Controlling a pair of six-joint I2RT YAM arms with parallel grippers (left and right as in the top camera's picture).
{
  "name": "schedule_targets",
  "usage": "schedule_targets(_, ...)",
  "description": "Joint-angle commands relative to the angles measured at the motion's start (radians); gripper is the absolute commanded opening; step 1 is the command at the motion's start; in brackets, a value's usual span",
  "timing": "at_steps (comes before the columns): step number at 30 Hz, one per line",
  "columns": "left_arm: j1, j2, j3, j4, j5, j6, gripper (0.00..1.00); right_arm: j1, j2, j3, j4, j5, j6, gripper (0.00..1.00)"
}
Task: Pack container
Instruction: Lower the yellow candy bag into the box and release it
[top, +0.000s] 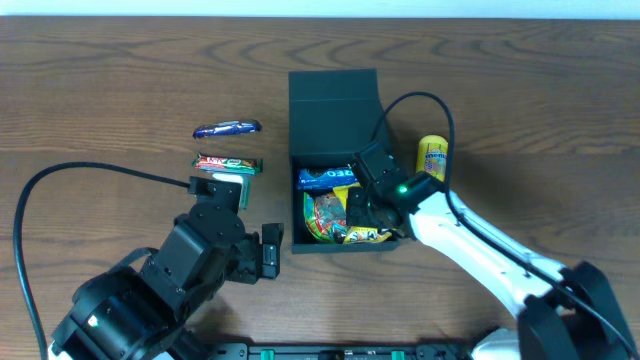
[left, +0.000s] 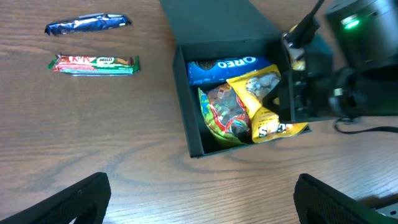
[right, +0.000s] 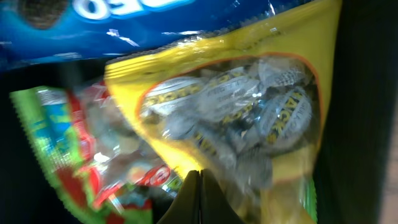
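The dark container (top: 294, 215) stands open at mid-table, its flap lid (top: 333, 110) folded back. Inside lie a blue Oreo pack (top: 327, 177), a green-red candy bag (top: 322, 218) and a yellow snack bag (top: 362, 236). My right gripper (top: 365, 205) reaches into the box and is shut on the yellow snack bag's edge (right: 236, 106); its closed fingertips (right: 199, 177) meet at the bag. In the left wrist view the container (left: 186, 124) shows the yellow bag (left: 261, 87) tilted up. My left gripper (top: 270, 250) is open and empty just left of the box, over bare table (left: 202, 199).
A blue wrapped bar (top: 227, 128) and a green-red wrapped bar (top: 228, 163) lie left of the box. A yellow tube (top: 432, 157) lies right of the box beside my right arm. Black cables run over the table on both sides.
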Motion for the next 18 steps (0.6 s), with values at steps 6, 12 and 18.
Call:
schedule_targets(6,0.002,-0.003,0.006,-0.013,0.000,-0.004,0.95,0.003,-0.254,0.100,-0.092,0.073,-0.060,0.02)
schedule_targets(12,0.002,-0.003,0.006,-0.012,0.000,-0.004,0.95,0.005,-0.219,0.049,-0.172,0.073,-0.026,0.02)
schedule_targets(18,0.002,-0.003,0.006,-0.012,0.000,-0.005,0.95,0.006,-0.147,-0.061,-0.080,0.016,-0.001,0.02)
